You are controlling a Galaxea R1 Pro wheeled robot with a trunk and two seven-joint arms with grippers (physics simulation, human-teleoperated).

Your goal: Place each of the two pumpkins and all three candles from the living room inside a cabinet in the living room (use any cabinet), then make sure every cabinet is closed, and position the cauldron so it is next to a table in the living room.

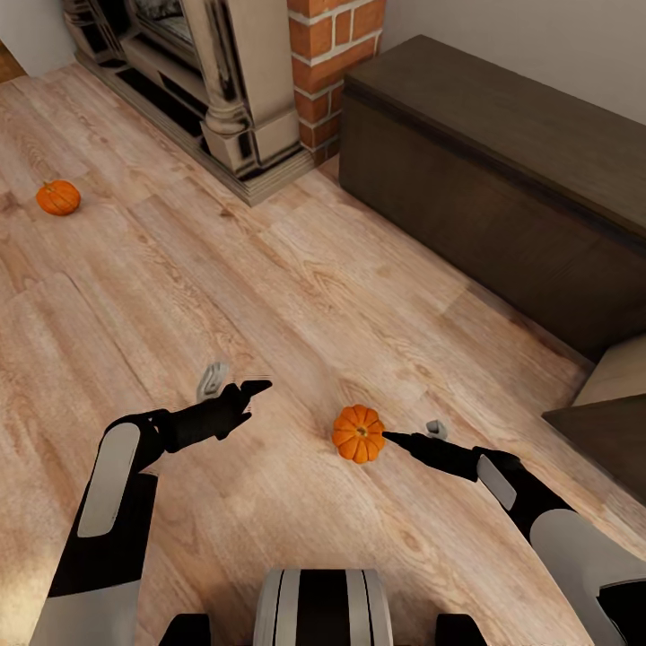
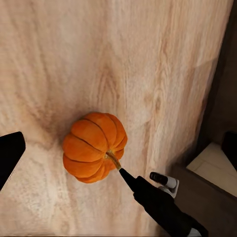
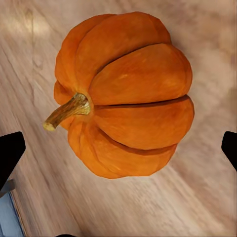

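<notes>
Two pumpkins are sitting on the wood floor (image 1: 269, 269).

The right gripper (image 1: 408, 433), fingers spread apart, is hovering at the near pumpkin (image 1: 358, 433); the far pumpkin (image 1: 58, 197) is lying well apart. The left gripper (image 1: 235, 386) is standing open over bare floor. One closed cabinet (image 1: 502, 179) is lining the wall.

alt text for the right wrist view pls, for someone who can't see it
A ribbed orange pumpkin with a short tan stem lies on a pale wood floor, seen close from above. The dark fingertips of the open right claw stand at either side of it, not touching.
</notes>
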